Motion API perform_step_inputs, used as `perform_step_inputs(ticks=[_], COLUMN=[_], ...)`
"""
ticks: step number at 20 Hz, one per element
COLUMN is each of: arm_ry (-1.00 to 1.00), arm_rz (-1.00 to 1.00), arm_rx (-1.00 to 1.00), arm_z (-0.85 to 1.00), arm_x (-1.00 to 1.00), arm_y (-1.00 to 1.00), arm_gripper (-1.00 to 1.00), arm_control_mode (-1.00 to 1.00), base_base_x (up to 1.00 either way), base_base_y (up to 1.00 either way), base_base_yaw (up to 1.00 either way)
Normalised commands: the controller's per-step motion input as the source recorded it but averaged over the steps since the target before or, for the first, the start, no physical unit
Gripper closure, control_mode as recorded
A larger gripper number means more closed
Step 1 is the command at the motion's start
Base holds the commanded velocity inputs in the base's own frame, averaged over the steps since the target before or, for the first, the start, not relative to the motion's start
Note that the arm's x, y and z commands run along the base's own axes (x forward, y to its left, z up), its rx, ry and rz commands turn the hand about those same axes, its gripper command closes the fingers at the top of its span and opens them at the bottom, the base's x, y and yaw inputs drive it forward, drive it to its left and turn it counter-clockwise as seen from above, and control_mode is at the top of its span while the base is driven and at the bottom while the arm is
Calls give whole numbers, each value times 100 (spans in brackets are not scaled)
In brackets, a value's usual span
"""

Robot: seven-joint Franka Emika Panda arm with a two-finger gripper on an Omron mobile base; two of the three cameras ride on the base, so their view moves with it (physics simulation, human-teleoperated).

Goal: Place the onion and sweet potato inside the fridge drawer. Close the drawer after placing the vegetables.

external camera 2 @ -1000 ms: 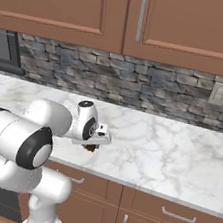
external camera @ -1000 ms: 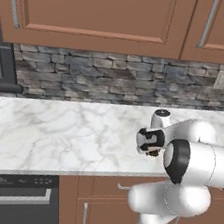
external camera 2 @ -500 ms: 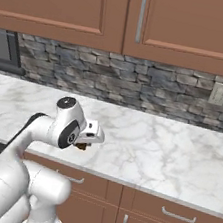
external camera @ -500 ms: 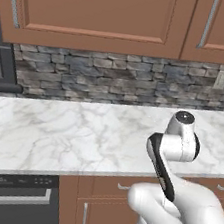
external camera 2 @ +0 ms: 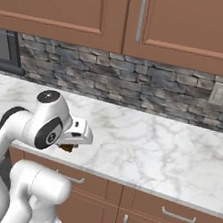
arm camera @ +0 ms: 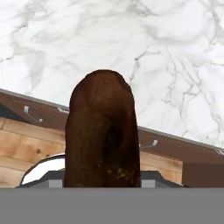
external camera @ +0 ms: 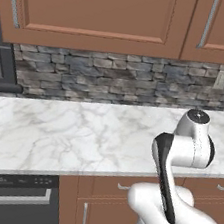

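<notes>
My gripper (external camera 2: pixel 68 146) was clamped on the sweet potato (arm camera: pixel 103 131), hanging just past the front edge of the marble counter (external camera 2: pixel 154 145). Open countertop lay beyond. Its long axis ran along my fingers, rounded end forward.

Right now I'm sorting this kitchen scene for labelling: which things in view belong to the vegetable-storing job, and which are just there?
Job:
- sweet potato, dark brown lump close in front of the hand camera, held over the counter's front edge
- gripper, shut on it

Just there:
- marble counter
- upper cabinets
- stone backsplash
- wall outlet
- lower drawers
</notes>
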Motion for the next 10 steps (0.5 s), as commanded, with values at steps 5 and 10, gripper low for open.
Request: perform_step_inputs(ticks=[5, 10], arm_ry=[0, -1], arm_rz=[3, -2], arm_rx=[-4, 1], arm_z=[0, 0], arm_x=[-23, -10], arm_y=[36, -8], arm_gripper=[100, 100], arm_control_mode=[-100, -100], base_base_x=[0, 0], base_base_y=[0, 0], base_base_yaw=[0, 0])
